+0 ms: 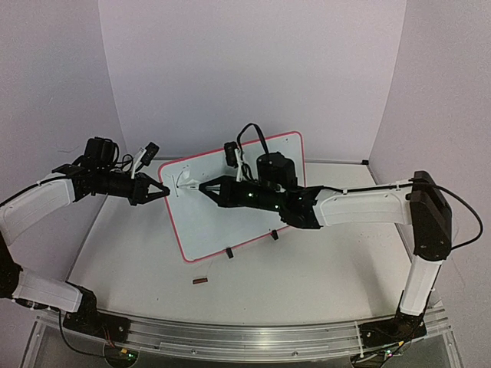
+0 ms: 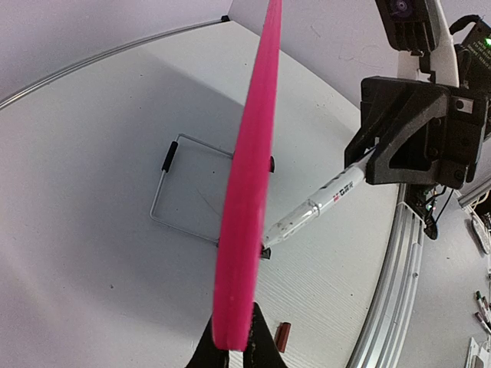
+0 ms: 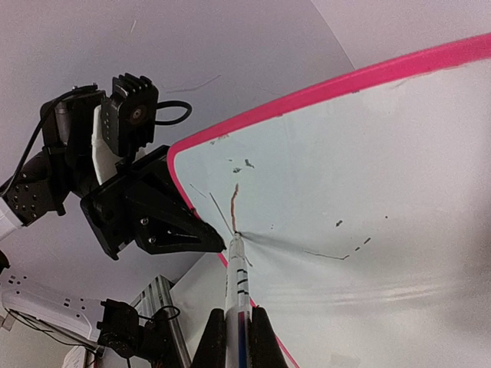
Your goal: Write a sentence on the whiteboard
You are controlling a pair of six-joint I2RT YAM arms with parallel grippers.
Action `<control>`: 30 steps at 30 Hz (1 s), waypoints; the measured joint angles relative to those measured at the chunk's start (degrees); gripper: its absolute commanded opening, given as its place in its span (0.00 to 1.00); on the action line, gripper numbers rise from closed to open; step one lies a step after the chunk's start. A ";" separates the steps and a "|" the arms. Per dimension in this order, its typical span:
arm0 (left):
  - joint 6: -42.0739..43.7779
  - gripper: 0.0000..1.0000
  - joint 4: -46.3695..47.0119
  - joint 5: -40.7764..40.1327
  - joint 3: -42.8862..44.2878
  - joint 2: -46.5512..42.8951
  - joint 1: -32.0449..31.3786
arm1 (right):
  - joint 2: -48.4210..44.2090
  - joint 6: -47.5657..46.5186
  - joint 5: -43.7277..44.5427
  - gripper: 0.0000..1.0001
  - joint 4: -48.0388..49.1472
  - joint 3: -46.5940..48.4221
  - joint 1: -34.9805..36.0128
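Note:
The whiteboard (image 1: 230, 218) stands tilted on two black clip feet, its red rim (image 2: 249, 176) edge-on in the left wrist view. My left gripper (image 1: 163, 189) is shut on the board's left rim, its fingertips (image 2: 234, 349) pinching the red edge. My right gripper (image 1: 209, 186) is shut on a white marker (image 3: 238, 284). The marker's tip touches the whiteboard (image 3: 368, 176) near its upper left corner. Of the sentence, one short reddish-brown stroke (image 3: 234, 203) and a thin slanted line beside it show. No letter can be read.
A small dark red marker cap (image 1: 200, 281) lies on the table in front of the board. A wire stand (image 2: 165, 192) props the board from behind. A metal rail (image 1: 230, 333) runs along the near table edge. Faint old smudges (image 3: 337, 224) dot the board.

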 measured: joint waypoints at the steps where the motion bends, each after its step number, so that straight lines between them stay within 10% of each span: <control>1: 0.00 0.00 0.00 0.00 0.00 0.00 0.00 | -0.04 0.00 0.03 0.00 0.01 -0.31 0.00; 30: 0.13 0.00 -0.16 0.00 0.00 -0.11 -0.04 | -9.27 -0.57 -0.24 0.00 1.10 -8.69 -0.07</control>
